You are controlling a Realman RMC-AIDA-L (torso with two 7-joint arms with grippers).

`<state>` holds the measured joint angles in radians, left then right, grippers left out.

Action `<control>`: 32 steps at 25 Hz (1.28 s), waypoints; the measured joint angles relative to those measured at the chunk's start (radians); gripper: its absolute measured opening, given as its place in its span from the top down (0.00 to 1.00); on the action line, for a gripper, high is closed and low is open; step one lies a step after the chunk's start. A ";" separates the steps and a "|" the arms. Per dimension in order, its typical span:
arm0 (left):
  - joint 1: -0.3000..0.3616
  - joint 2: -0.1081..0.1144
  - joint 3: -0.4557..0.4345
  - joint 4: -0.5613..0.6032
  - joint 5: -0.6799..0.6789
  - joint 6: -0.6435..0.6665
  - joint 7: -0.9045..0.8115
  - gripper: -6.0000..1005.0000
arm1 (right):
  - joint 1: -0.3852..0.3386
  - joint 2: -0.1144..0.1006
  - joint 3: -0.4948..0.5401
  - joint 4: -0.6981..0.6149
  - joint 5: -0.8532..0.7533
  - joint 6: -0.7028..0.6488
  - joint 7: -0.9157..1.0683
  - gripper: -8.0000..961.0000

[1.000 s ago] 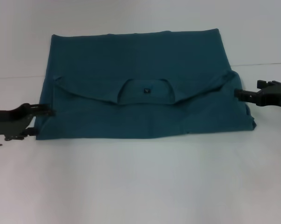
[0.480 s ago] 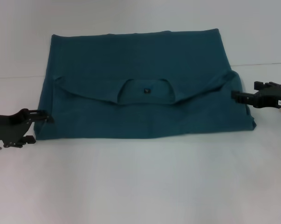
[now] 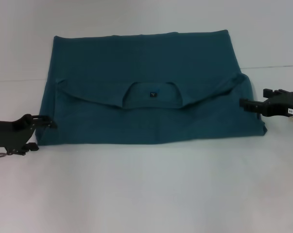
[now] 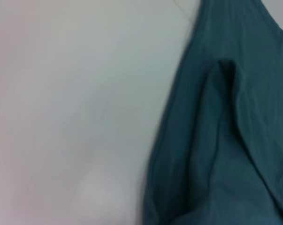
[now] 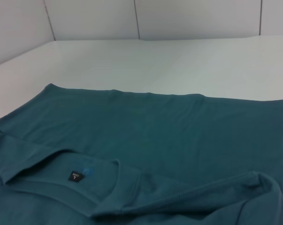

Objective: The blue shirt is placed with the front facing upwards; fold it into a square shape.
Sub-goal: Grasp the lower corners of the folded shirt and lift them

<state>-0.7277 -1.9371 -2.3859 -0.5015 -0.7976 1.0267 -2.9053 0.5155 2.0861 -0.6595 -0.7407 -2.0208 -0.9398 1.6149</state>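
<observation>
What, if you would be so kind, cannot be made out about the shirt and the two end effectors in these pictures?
- Blue shirt, all views: chest print hidden by the fold.
- Neck label: text too small.
- Left end effector, right end effector, head view: finger gap unresolved; absent from wrist views.
- Left arm: cut off by head view's edge.

blue shirt [image 3: 146, 87] on table [image 3: 146, 194] | left gripper [image 3: 44, 121] at its left edge | right gripper [image 3: 246, 103] at right edge

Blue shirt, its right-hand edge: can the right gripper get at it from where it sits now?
Probably yes. The right gripper sits at the blue shirt's right edge, beside the folded-over sleeve, with only bare table around it. Nothing stands between them; the left gripper is at the opposite edge.
</observation>
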 joint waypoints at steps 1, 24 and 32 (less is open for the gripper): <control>-0.001 0.000 0.000 0.006 0.000 -0.007 0.000 0.13 | 0.000 0.000 0.000 0.001 0.001 0.001 -0.002 0.05; -0.028 -0.002 0.010 0.080 -0.001 -0.118 -0.002 0.13 | 0.003 0.000 0.000 0.014 0.004 0.015 -0.020 0.05; -0.028 -0.005 0.009 0.083 -0.002 -0.126 -0.001 0.13 | 0.006 0.000 0.000 0.022 0.004 0.015 -0.026 0.05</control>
<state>-0.7560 -1.9421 -2.3768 -0.4180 -0.7994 0.9011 -2.9060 0.5218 2.0861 -0.6595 -0.7183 -2.0172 -0.9251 1.5889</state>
